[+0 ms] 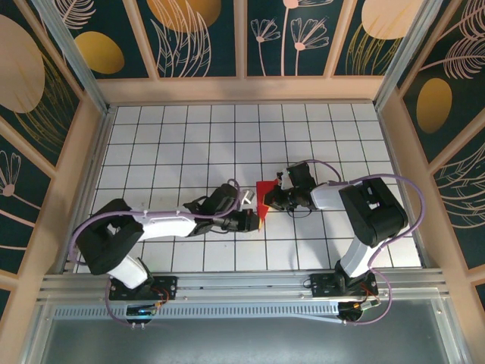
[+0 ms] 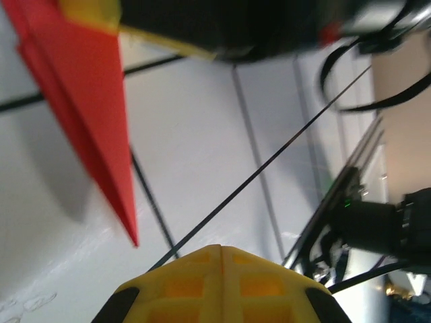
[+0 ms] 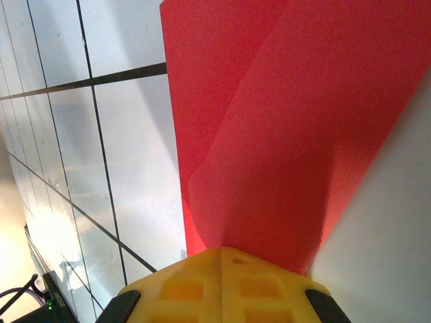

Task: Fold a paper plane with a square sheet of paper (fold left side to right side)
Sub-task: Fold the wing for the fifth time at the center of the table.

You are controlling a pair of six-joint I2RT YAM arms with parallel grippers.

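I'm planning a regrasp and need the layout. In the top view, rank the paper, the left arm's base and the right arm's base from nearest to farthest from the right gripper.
From the right gripper:
1. paper: mid-table, pinched in its shut fingers.
2. right arm's base: near edge, on the right.
3. left arm's base: near edge, far to the left.

Matt red paper, glossy white tabletop.

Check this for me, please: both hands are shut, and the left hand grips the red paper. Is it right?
Not quite: both hands are shut, but the right hand grips the red paper, not the left hand. The right wrist view shows the sheet running into its closed grip.
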